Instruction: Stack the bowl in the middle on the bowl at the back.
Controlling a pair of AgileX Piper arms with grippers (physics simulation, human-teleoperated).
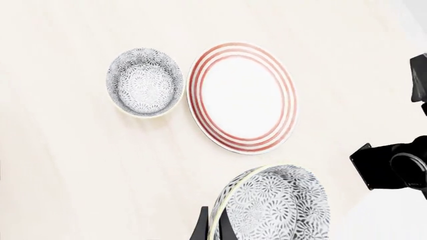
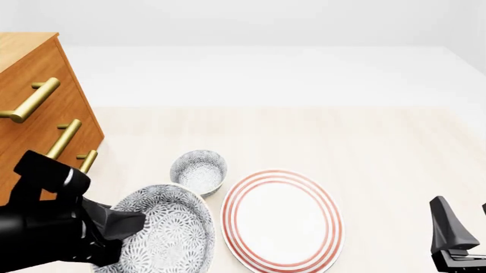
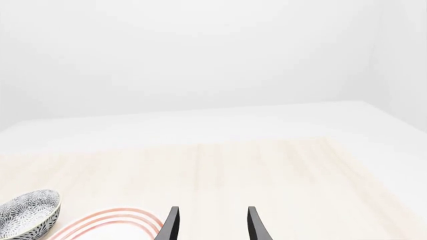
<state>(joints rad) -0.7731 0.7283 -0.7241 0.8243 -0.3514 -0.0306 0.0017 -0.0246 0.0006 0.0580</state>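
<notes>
The left gripper (image 1: 212,227) is closed on the rim of the middle bowl (image 2: 163,230); in the left wrist view two dark fingers (image 1: 200,226) pinch the pale cream rim between them, one on each face, with no gap beyond the rim's thickness; the bowl is tilted in the grip, with its speckled inside facing forward in the front view. The right gripper (image 3: 210,227) holds nothing; its two fingers stand apart with bare table (image 3: 267,170) showing between them; it touches no object.

No brand, label or writing can be read on any item.

Positions relative to the plate (image 2: 281,219), as seen in the front view: the middle bowl sits just to its left, near the camera side, its rim close to or overlapping the plate's edge; whether they touch cannot be told; the back bowl (image 2: 199,170) stands on the table beyond the plate's left edge, upright, close beside the plate but apart from it; the wooden drawer unit (image 2: 38,114) with brass handles stands well to the left of the plate; the right gripper is to the plate's right, near the camera side.

Contents: the back bowl is empty; the middle bowl is empty; the plate, white with red rings, carries nothing.
</notes>
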